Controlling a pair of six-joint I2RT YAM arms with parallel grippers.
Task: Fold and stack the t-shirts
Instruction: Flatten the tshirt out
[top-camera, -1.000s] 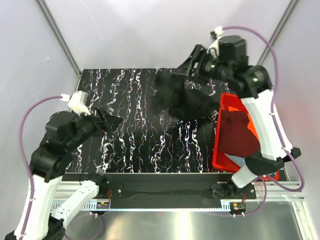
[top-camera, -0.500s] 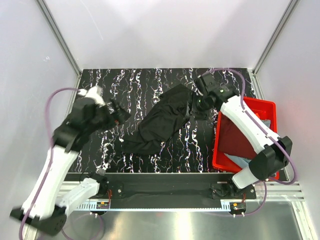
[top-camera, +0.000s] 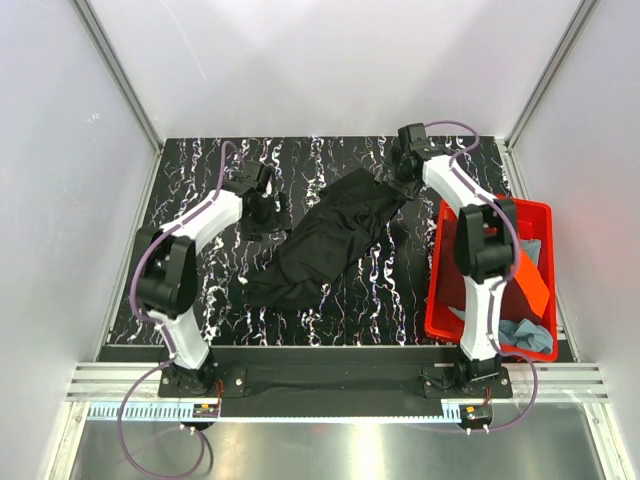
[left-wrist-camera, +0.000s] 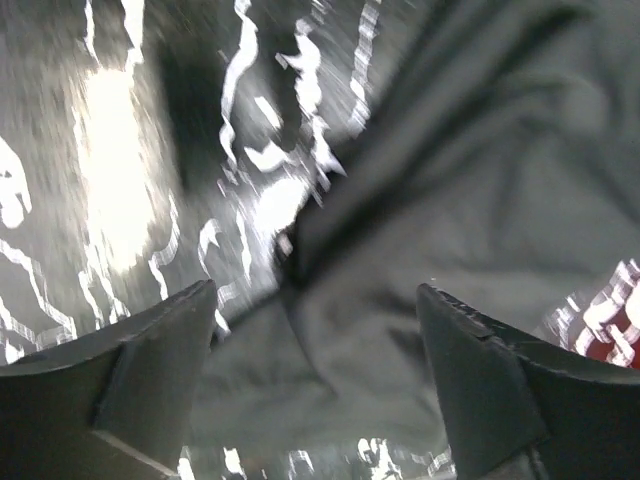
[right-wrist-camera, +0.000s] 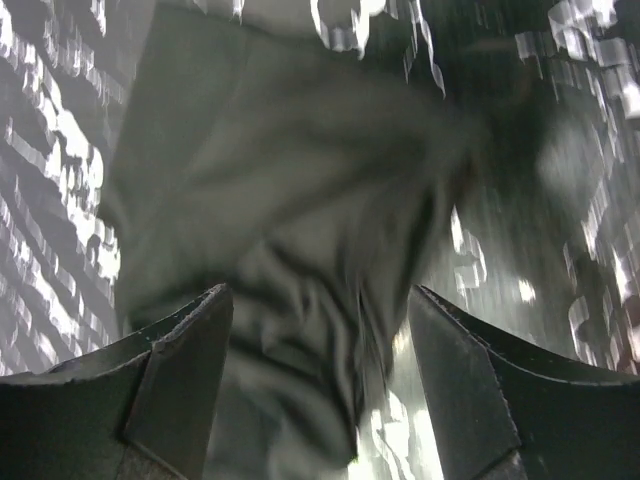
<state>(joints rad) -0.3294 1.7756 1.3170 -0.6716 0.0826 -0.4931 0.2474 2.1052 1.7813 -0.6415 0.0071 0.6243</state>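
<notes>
The black t-shirt (top-camera: 330, 240) lies crumpled diagonally.

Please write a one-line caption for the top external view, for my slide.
Left gripper and right gripper, both open, flank the crumpled black t-shirt.

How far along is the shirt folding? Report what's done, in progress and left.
Done: nothing is folded or stacked; the black t-shirt lies crumpled on the table, outside the red bin. In hand: the left gripper and right gripper are open over its opposite ends, gripping nothing. Left: fold it, then handle the orange shirt and grey-blue shirt in the bin.
</notes>
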